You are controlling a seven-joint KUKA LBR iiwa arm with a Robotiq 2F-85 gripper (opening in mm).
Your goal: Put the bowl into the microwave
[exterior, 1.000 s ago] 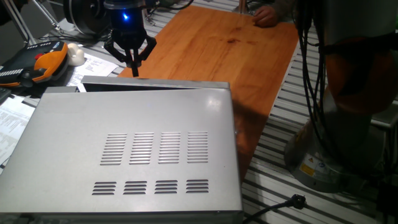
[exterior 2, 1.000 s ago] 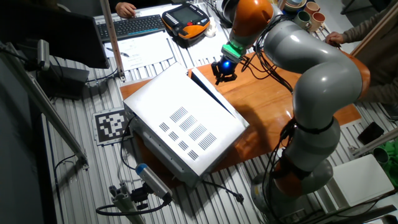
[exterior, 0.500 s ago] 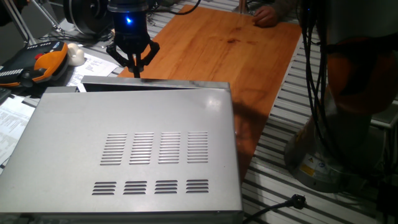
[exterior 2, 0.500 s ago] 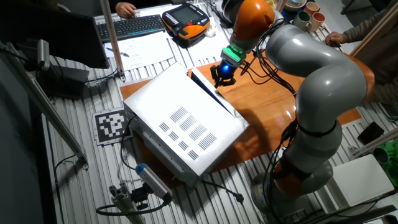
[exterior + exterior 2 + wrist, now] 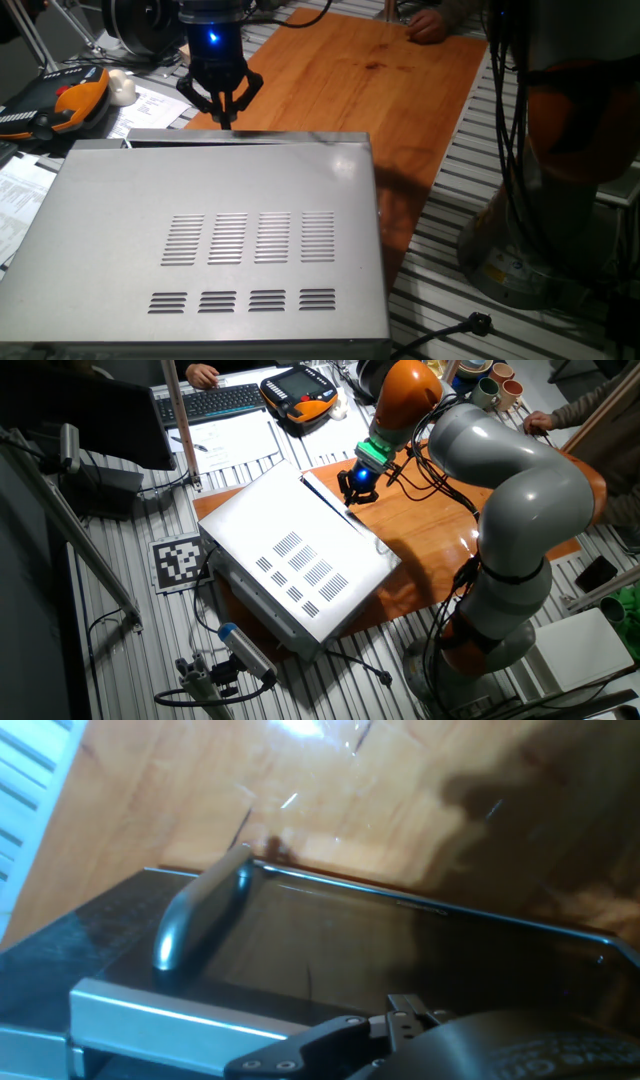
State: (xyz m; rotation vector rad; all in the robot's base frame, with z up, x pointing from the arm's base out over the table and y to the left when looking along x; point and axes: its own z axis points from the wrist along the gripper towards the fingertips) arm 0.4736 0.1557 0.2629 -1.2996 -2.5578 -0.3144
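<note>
The microwave [image 5: 220,240] is a large silver-grey box with vent slots on its top; it also shows in the other fixed view [image 5: 290,550]. Its door [image 5: 338,512] stands only a narrow crack from the front. My gripper [image 5: 222,118] hangs at the door's top edge with its fingertips drawn together, and nothing shows between them. It also shows in the other fixed view [image 5: 352,492]. The hand view shows the dark door glass and its silver handle [image 5: 200,915] just below my hand. The bowl is not in view.
The microwave stands on a wooden board [image 5: 380,70]. An orange teach pendant [image 5: 60,100] and a white lump [image 5: 122,88] lie at the left. A keyboard [image 5: 215,402] and mugs [image 5: 490,385] are at the back. A person's hand [image 5: 430,25] rests on the board's far edge.
My gripper has moved a little right and towards the microwave along the door's top edge. The dark gap between door and body has narrowed.
</note>
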